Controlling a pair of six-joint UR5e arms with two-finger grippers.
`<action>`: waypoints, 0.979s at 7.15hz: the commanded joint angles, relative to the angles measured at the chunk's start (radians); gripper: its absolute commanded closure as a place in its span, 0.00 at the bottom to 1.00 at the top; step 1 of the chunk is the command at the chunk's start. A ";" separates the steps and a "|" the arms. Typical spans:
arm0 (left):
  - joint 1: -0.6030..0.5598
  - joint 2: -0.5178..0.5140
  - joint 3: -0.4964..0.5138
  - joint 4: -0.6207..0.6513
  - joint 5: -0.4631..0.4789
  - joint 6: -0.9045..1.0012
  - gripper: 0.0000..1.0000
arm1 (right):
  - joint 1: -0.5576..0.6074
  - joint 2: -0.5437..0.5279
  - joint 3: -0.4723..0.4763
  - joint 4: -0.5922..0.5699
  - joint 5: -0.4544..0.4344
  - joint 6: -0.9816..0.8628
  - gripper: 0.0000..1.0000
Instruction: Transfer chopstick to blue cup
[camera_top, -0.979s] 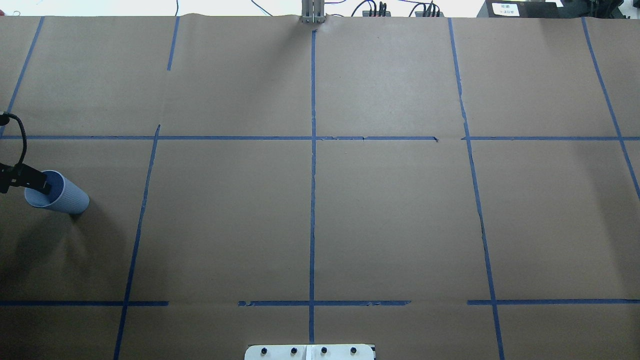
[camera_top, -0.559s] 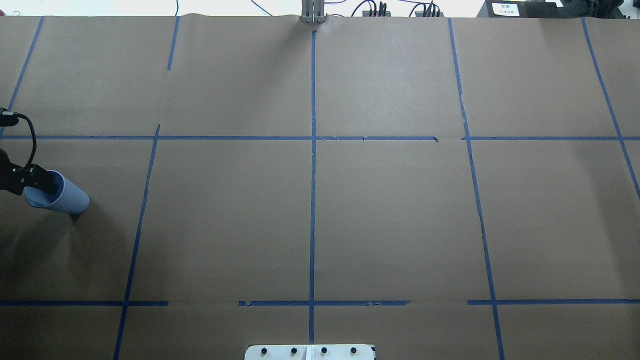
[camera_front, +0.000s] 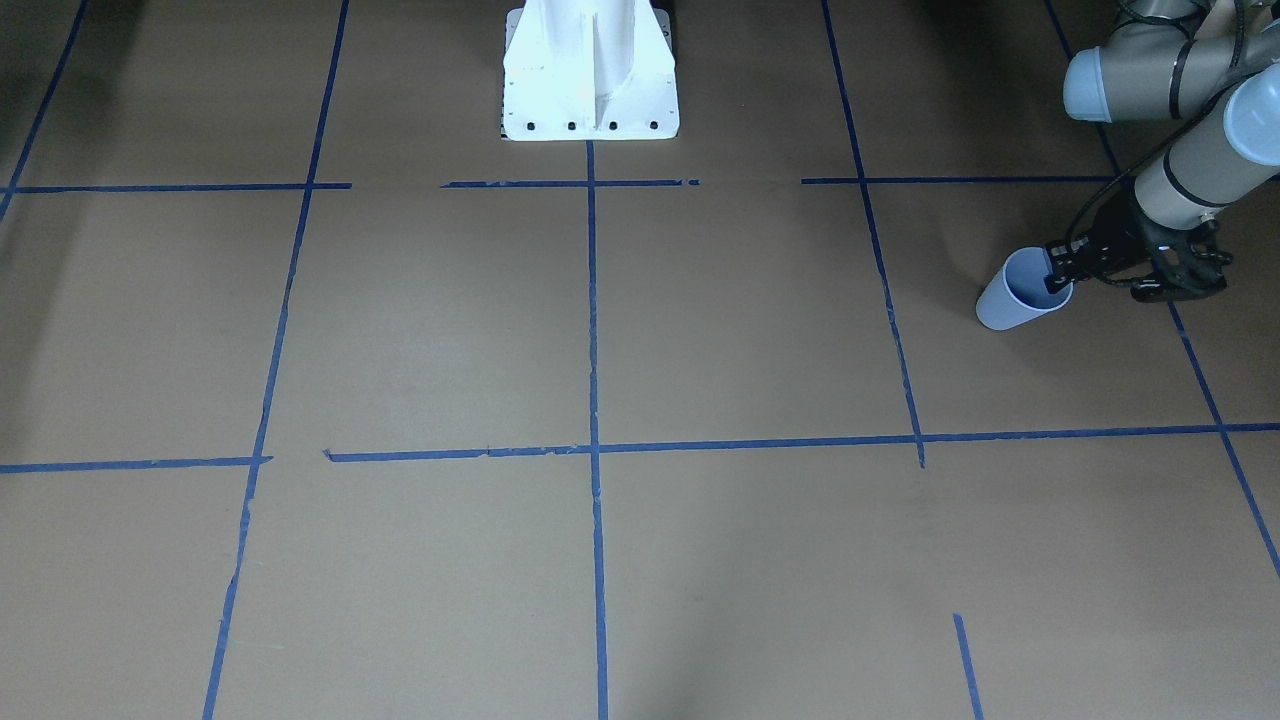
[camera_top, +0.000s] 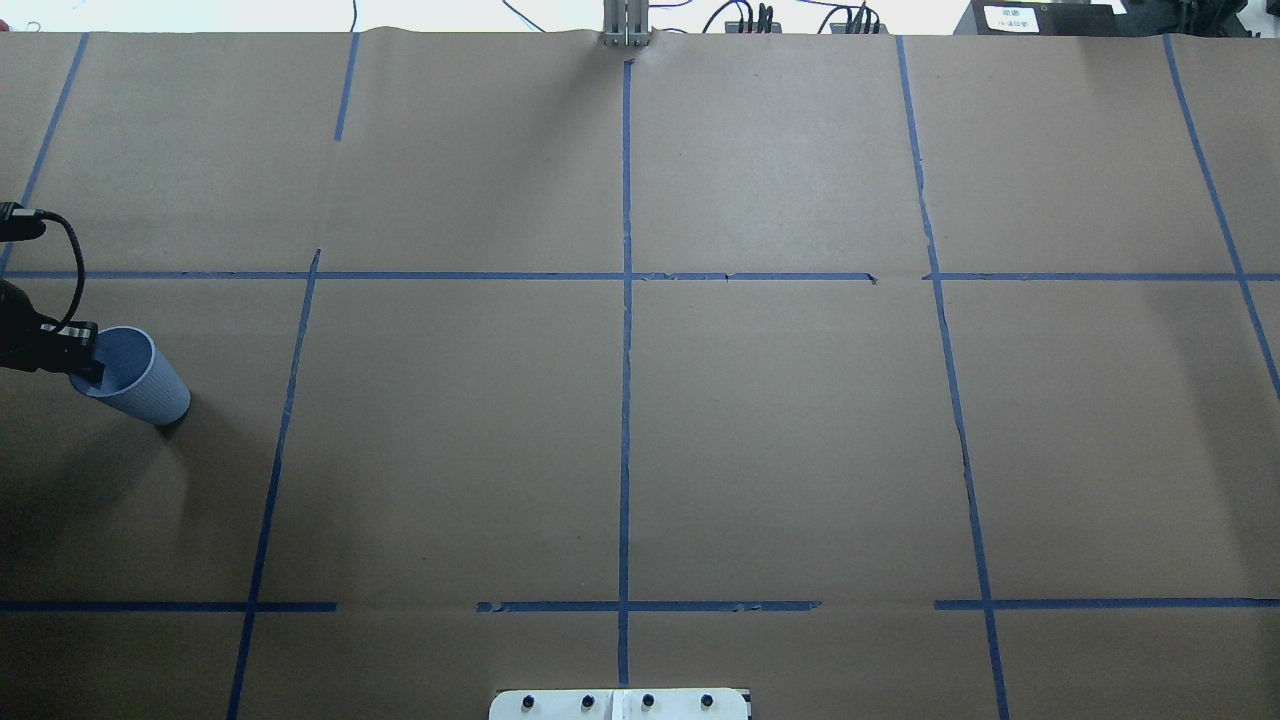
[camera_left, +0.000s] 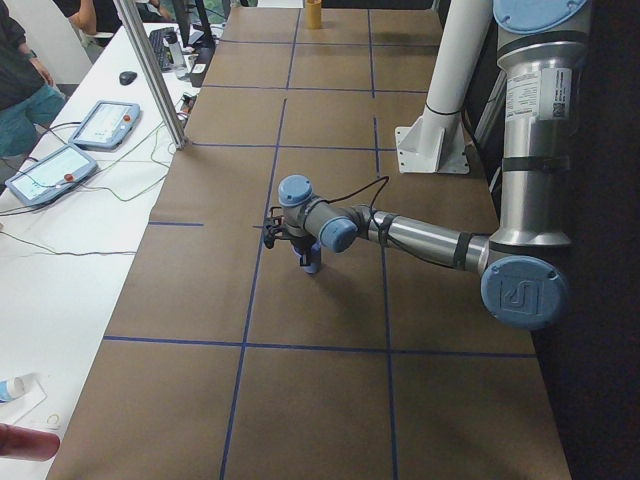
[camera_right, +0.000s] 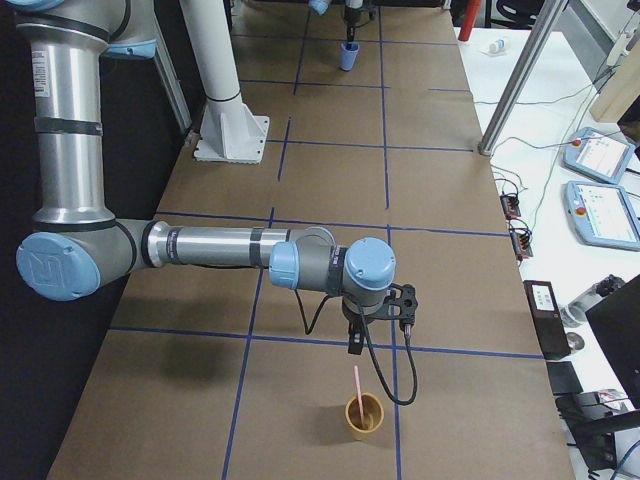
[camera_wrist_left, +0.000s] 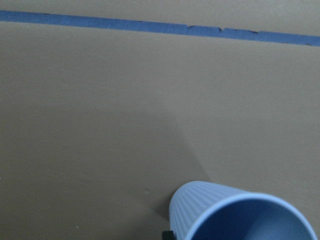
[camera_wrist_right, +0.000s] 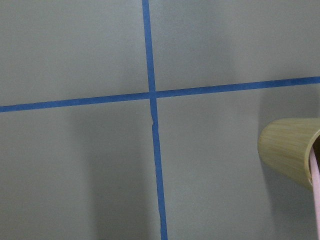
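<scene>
Overhead exterior, blue cup (camera_top: 137, 380) near left edge

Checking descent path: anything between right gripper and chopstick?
Nothing: exterior right view shows a bare gap between the right gripper and the chopstick standing in the tan cup.
</scene>
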 joint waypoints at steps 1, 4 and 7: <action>-0.005 -0.054 -0.094 0.151 -0.018 -0.002 1.00 | 0.000 0.001 0.001 0.001 0.000 -0.001 0.00; 0.035 -0.381 -0.205 0.523 -0.014 -0.159 1.00 | 0.000 0.021 0.004 0.001 -0.002 0.003 0.00; 0.283 -0.716 -0.012 0.496 0.104 -0.471 1.00 | 0.000 0.034 0.011 -0.001 0.002 0.005 0.00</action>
